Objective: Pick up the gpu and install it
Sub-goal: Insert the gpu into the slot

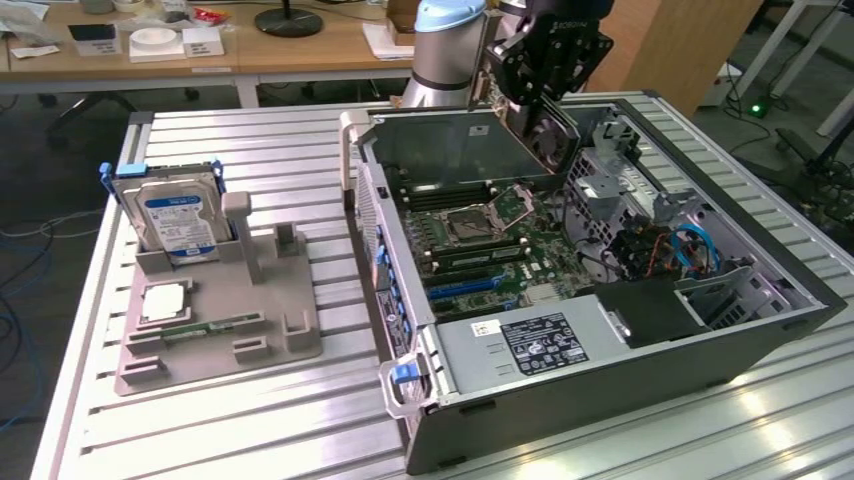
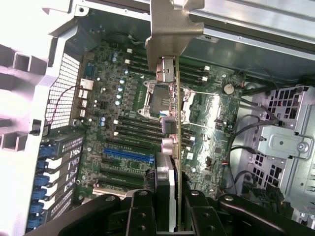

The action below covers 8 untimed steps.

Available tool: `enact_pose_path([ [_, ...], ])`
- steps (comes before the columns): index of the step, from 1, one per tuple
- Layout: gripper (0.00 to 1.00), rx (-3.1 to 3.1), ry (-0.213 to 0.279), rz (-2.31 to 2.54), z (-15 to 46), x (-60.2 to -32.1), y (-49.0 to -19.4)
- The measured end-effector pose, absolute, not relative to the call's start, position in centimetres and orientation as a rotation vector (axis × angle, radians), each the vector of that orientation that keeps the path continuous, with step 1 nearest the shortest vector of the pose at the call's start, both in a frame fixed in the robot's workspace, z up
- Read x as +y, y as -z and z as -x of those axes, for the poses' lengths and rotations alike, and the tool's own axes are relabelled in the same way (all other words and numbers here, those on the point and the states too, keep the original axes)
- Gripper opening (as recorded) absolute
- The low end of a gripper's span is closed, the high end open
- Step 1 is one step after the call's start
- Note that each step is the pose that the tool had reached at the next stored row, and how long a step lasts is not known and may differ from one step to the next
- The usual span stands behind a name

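A ribbed metal table (image 1: 267, 420) stands in a workshop with wooden desks (image 1: 267, 50) behind it, and an open computer case (image 1: 747, 330) lies on its side on top. The gpu (image 2: 171, 123) hangs above the open case, over the motherboard (image 2: 118, 113). The gripper (image 2: 170, 211) has it pinched across its flat faces, clamped on the end away from the metal bracket (image 2: 170, 34). I'd judge the card light and stiff but easy to damage, with a thin board, exposed parts and a bracket that could bend, so the solid fan housing looks the safe place to hold it. From the wrist view it is edge-on, so its contact edge is hard to make out, and I cannot tell which slot it lines up with, though a blue slot (image 2: 128, 155) lies near. On the exterior view's left a hard drive (image 1: 178, 215) stands in a grey holder (image 1: 227, 340), well apart from the case
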<state>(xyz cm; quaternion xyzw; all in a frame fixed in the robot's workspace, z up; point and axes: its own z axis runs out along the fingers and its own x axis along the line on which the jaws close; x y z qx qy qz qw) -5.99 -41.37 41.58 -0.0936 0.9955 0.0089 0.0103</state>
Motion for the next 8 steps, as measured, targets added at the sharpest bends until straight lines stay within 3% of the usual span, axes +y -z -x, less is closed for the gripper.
enact_pose_path([
  [8, 0.28, 3.102, -0.028, 0.342, 5.99, -41.37, -41.58],
])
